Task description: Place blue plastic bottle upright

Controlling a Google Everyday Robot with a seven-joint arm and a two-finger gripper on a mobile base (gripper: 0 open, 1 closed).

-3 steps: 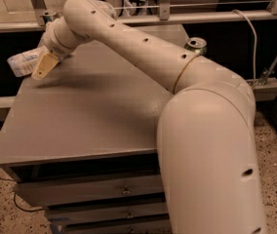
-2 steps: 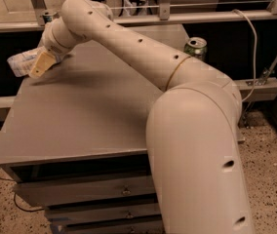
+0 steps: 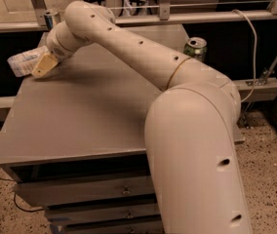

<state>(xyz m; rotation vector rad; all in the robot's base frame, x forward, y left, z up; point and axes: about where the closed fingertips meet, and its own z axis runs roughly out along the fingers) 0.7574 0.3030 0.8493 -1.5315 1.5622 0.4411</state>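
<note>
Gripper (image 3: 37,69) far-left — around blue plastic bottle (image 3: 20,62)

Grey table (image 3: 80,116) with drawers (image 3: 124,191) beneath, standing on speckled floor (image 3: 270,179); metal railing (image 3: 202,17) behind; white cable (image 3: 254,48) hanging at right. Lighting dim, warm. Pincer (image 3: 43,66) at the table's far left edge.

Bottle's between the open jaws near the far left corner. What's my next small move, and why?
Likely keep closing the gripper on the blue plastic bottle. The gripper is still closing around it as it lies nearly sideways, and it overhangs the table's left edge, so releasing now would probably drop it.
</note>
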